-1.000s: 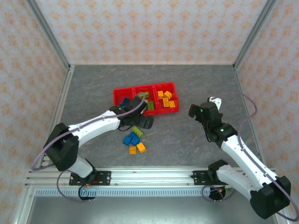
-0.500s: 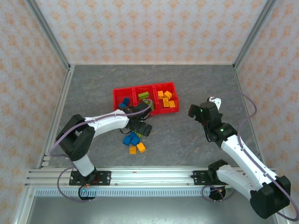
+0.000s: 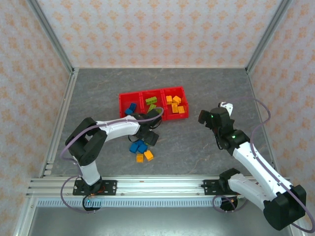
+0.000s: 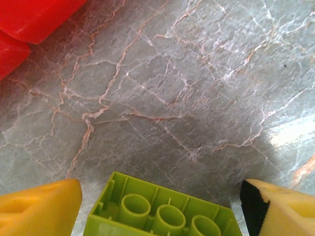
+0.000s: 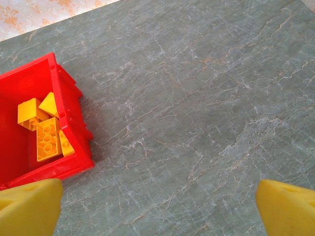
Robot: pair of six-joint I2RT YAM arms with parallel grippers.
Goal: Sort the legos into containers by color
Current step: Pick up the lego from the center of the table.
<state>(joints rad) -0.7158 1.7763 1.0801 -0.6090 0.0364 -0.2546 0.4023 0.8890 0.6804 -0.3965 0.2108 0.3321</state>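
red tray (image 3: 121, 102): blue bricks (image 3: 131, 108) in left compartment, lime bricks (image 3: 151, 101) middle, orange bricks (image 3: 174, 104) right. left gripper (image 4: 160, 199) gapes astride a lime brick (image 4: 147, 214); right gripper (image 5: 158, 189) wide, empty.

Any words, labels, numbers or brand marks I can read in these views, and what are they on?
None readable: the lime green brick, the red tray and the orange bricks show no lettering; any stud marks are too small to tell.

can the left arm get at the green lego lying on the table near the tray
Probably yes: the green lego lies on the table right between the open left fingers, and nothing stands between them and it.
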